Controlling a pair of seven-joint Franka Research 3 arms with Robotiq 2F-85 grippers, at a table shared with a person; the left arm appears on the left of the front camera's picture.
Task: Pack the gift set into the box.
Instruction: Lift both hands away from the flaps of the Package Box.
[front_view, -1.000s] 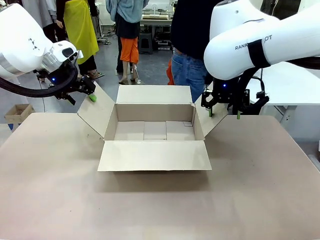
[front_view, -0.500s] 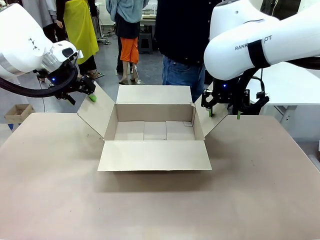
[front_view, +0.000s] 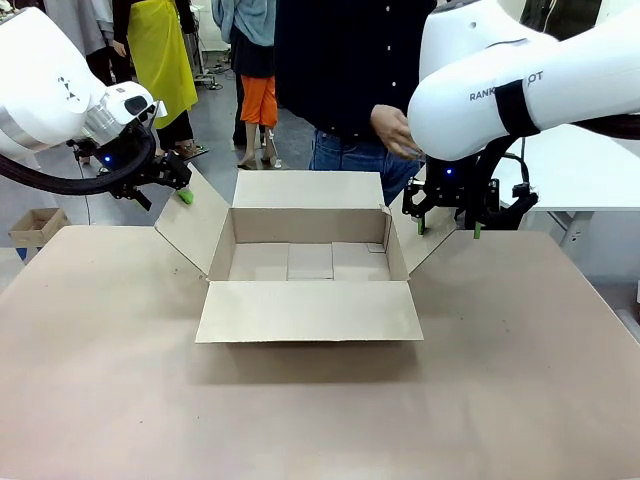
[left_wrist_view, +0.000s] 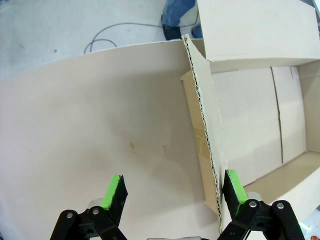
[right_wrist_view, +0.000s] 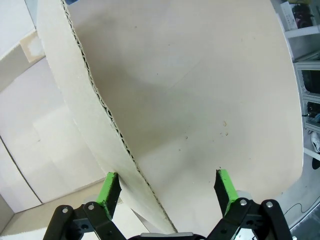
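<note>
Beyond the open carton (front_view: 309, 312), a person (front_view: 350, 75), near a white arm (front_view: 490, 95).

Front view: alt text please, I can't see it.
An open, empty cardboard box sits on the table, its four flaps spread, with the left end effector and right end effector at its side flaps. Beyond it stands a person, one hand at waist height.
</note>
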